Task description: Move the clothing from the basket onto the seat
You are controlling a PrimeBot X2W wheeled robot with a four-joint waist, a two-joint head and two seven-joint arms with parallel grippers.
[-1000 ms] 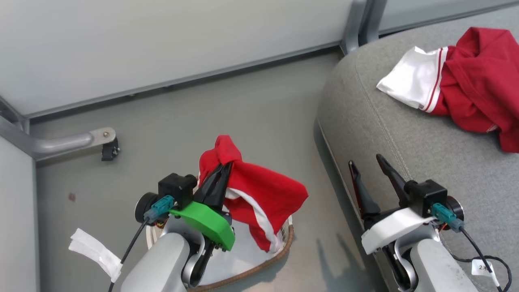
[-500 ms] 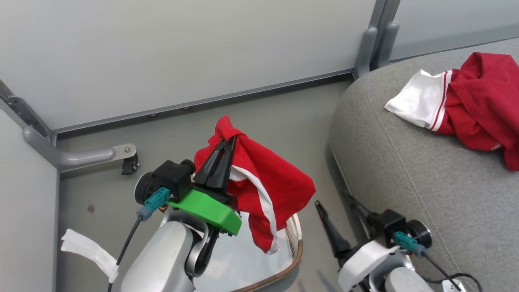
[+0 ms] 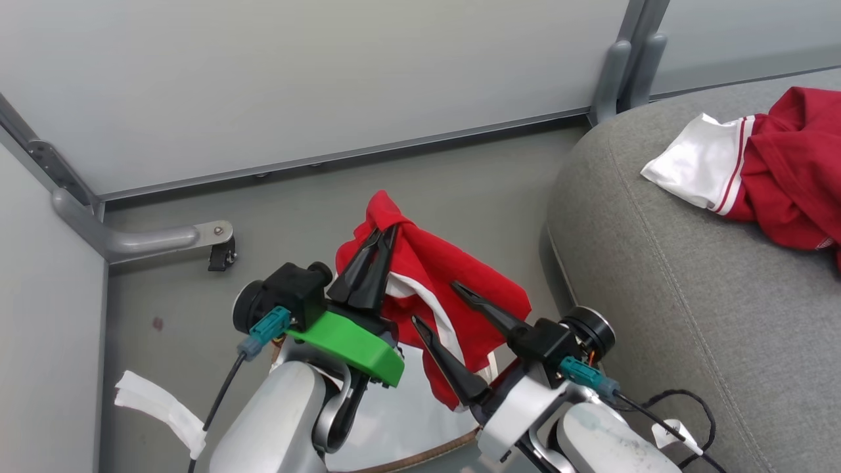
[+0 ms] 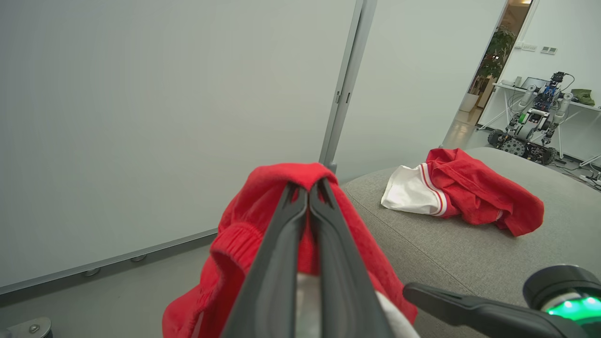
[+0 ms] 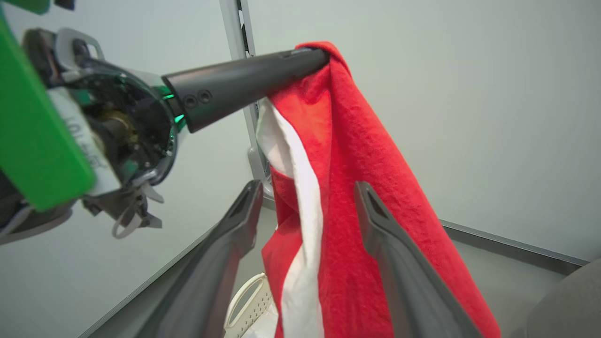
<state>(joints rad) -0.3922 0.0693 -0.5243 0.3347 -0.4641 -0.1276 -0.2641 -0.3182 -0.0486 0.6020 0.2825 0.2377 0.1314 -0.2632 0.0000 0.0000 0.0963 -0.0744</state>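
Basket [image 3: 433, 452], lower centre, is mostly hidden behind both arms. Left gripper [image 3: 386, 230] clenched on a red garment [image 3: 453, 269] above it; right gripper [image 3: 435, 302] spread astride the same garment. Second garment [image 3: 788, 164], cut off at right, lies on grey seat [image 3: 657, 295].

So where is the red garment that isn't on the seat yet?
Head view, lower centre: the garment hangs from the shut left gripper above the basket, the open right gripper's fingers either side, left of the seat.
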